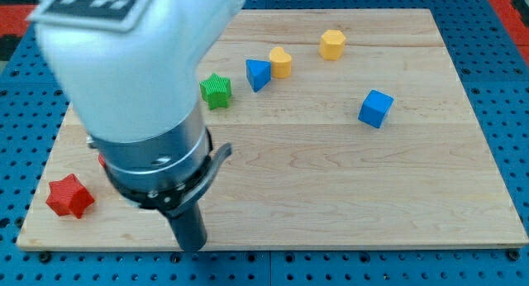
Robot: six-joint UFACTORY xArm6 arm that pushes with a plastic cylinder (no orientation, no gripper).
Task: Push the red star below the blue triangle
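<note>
No brand or readable writing shows anywhere; the only marking I can find is a black-and-white patterned tag on top of my arm's white housing, cut off by the view's top edge. That housing fills the view's upper left and leans down toward five o'clock into a dark banded collar, from which the straight dark rod drops to my tip, which sits near the bottom edge of the wooden board. There is no claw on this rig, so nothing is clenched or released; the rod simply ends at the tip, touching no block. Going from the left, the red star lies near the board's lower-left corner, at about ten o'clock from my tip and apart from it. A sliver of another red piece peeks out beside the collar, its shape hidden. Further right, the green star sits just beside the housing, then the blue triangle, far from the red star at its two o'clock. A yellow block nearly touches the triangle at its two o'clock, a yellow hexagon lies beyond, and a blue cube is rightmost.
</note>
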